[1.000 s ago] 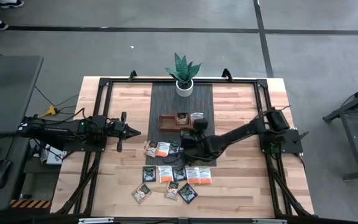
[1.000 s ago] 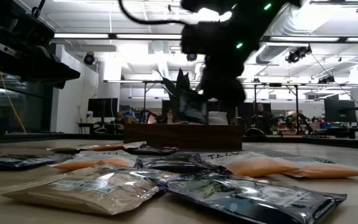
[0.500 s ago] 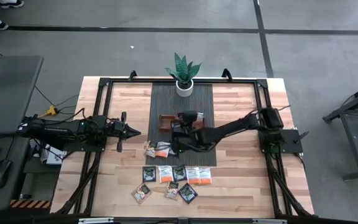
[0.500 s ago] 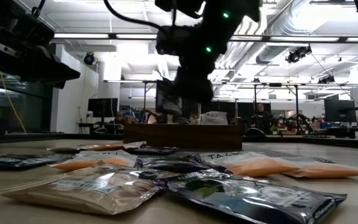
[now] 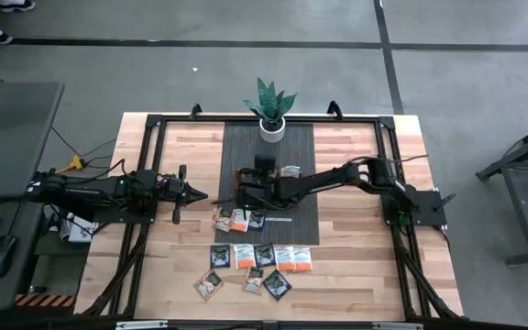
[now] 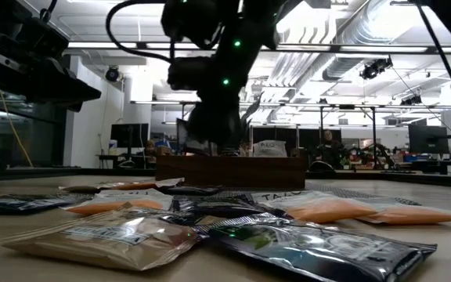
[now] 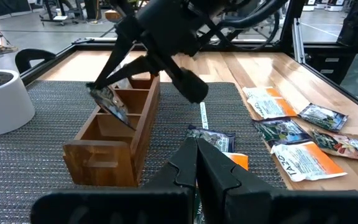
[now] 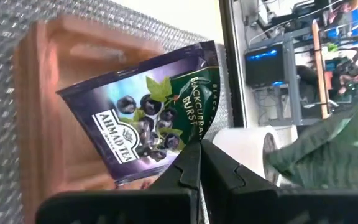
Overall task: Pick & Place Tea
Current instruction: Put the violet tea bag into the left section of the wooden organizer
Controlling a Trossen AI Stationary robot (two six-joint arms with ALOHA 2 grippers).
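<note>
At mid-left of the high view, the left gripper (image 5: 193,194) waits with fingers pressed together, holding nothing. Centre frame, the right gripper (image 5: 244,186) pinches a blackcurrant tea packet (image 8: 143,121) over the wooden tray (image 5: 242,176) — not yet released. Below, about a dozen packets (image 5: 255,257) remain on the table (image 5: 356,275) — most of the job, seemingly.

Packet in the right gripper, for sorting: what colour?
Packet: purple and dark green, berry picture; right wrist view.
</note>
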